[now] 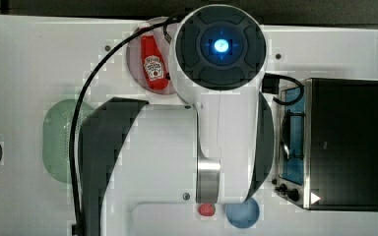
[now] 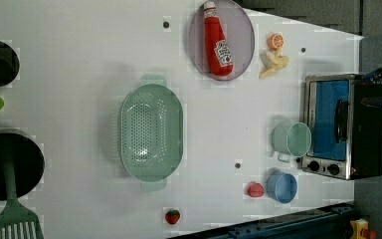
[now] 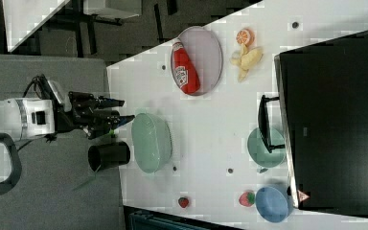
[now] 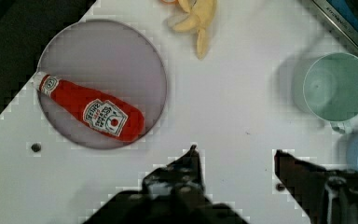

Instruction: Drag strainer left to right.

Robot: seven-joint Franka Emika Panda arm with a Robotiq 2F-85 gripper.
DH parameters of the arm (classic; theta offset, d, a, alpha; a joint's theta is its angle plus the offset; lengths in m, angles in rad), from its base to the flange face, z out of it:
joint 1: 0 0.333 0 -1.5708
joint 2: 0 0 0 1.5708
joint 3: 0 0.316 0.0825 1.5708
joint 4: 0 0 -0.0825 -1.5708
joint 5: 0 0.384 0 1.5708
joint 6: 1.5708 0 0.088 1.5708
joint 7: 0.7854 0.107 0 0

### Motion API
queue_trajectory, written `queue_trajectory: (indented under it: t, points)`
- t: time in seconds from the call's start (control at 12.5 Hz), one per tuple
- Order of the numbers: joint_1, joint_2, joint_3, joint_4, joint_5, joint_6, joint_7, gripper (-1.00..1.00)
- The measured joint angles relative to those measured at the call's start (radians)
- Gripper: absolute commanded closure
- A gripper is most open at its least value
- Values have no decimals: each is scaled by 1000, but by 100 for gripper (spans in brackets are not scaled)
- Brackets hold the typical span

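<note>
The strainer (image 2: 151, 132) is a pale mint-green oblong colander with small holes, lying on the white table left of centre in the left view. In the top view the strainer (image 1: 59, 140) is at the left, partly covered by the arm. In the right view the strainer (image 3: 152, 142) sits near the table's left edge. My gripper (image 3: 120, 110) hangs high off the table, to the left of the strainer in the right view and apart from it. In the wrist view my gripper (image 4: 237, 158) is open, with bare table between its fingers.
A ketchup bottle (image 2: 218, 42) lies on a grey plate (image 2: 241, 35). A mint mug (image 2: 292, 139), a blue bowl (image 2: 282, 186) and a toaster oven (image 2: 335, 127) stand at the left view's right. Two black pots (image 2: 10, 164) are at the left view's left edge. A strawberry (image 2: 172, 216) lies near the bottom.
</note>
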Motion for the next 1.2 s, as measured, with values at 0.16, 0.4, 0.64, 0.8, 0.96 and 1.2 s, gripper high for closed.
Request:
queue_trajectory:
  t: [0.16, 0.4, 0.64, 0.8, 0.96, 1.2]
  points:
    - [3, -200, -30, -187, -16, -197, 9, -82]
    - [-25, -398, -31, -227, -1, -242, 14, -100]
    - [-26, -427, 30, -142, 7, -206, 18, -100]
    - [-5, -395, 127, -141, 12, -174, 70, -100]
    - [14, -297, 272, -153, 9, -116, 196, -100]
    - [48, -75, 497, -180, 7, 35, 445, -100]
